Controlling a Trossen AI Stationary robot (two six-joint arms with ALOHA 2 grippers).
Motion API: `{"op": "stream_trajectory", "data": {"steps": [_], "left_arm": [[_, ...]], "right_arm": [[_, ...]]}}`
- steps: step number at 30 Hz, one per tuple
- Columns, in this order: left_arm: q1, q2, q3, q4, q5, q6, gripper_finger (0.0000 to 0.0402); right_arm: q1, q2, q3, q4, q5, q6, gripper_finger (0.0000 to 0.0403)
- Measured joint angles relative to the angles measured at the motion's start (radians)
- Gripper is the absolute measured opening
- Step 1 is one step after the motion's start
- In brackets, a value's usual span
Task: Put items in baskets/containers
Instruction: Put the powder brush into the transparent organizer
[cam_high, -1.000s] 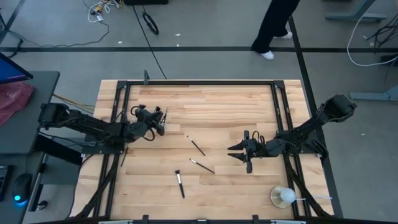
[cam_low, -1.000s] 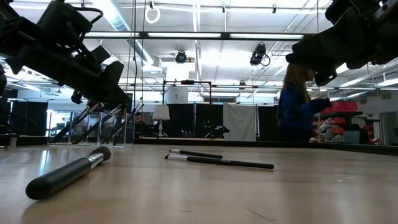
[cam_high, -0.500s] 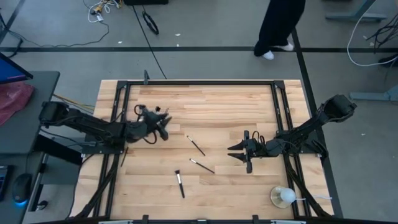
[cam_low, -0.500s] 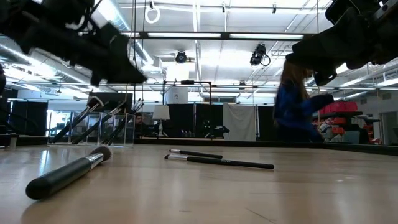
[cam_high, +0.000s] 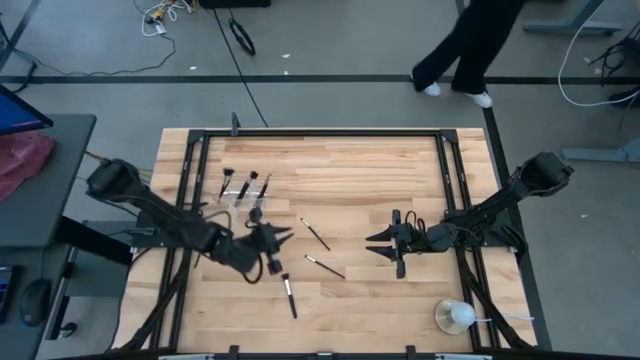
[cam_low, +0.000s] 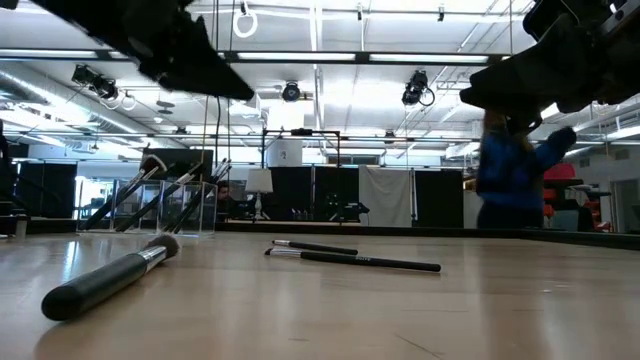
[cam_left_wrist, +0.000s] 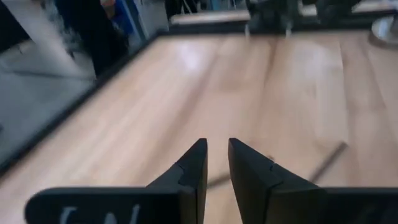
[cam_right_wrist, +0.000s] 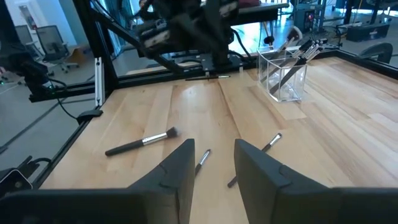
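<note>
- Three makeup brushes (cam_high: 316, 234) lie loose on the tabletop (cam_high: 350, 170) near its middle, one with a thicker handle (cam_high: 289, 296) closer to the front edge.
- Several more brushes stand in the clear holder (cam_high: 240, 190) toward the far left corner.
- Left gripper (cam_high: 283, 238) hangs above the boards just beside the loose brushes, fingers a narrow gap apart, gripping nothing.
- Right gripper (cam_high: 378, 245) waits toward the right edge, fingers parted and empty.

Left pincer (cam_high: 283, 237) hovers over the bench (cam_high: 350, 170), beside the loose brushes (cam_high: 289, 296). Two brushes (cam_high: 315, 233) lie between it and the right pincer (cam_high: 377, 245). The clear holder (cam_high: 238, 190) contains brushes.
</note>
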Motion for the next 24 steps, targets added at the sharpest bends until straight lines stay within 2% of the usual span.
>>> {"op": "stream_trajectory", "data": {"steps": [3, 7, 9, 15, 18, 21, 24], "left_arm": [[-0.027, 0.058, 0.025, -0.072, 0.054, -0.192, 0.0076], [-0.028, 0.097, 0.029, -0.072, 0.137, -0.599, 0.0095], [-0.02, 0.111, 0.028, -0.079, 0.187, -0.727, 0.0113], [0.021, 0.123, 0.029, -0.125, 0.451, -0.872, 0.0195], [0.025, 0.123, 0.028, -0.188, 0.512, -1.022, 0.0228], [0.017, 0.134, 0.029, -0.236, 0.584, -1.153, 0.0237], [-0.011, 0.168, 0.039, -0.236, 0.611, -1.247, 0.0232]], "right_arm": [[0.0, 0.0, 0.0, -0.001, 0.0, 0.0, 0.0113], [-0.002, 0.0, 0.0, 0.0, 0.0, 0.0, 0.0113], [-0.005, 0.0, 0.0, 0.0, 0.0, 0.0, 0.0113], [-0.012, 0.0, 0.0, -0.009, 0.0, 0.0, 0.0113], [-0.013, 0.0, 0.0, -0.014, 0.0, 0.0, 0.0113], [-0.013, 0.0, 0.0, -0.016, 0.0, -0.001, 0.0113], [-0.015, 0.0, 0.0, -0.018, 0.0, -0.001, 0.0113]]}}
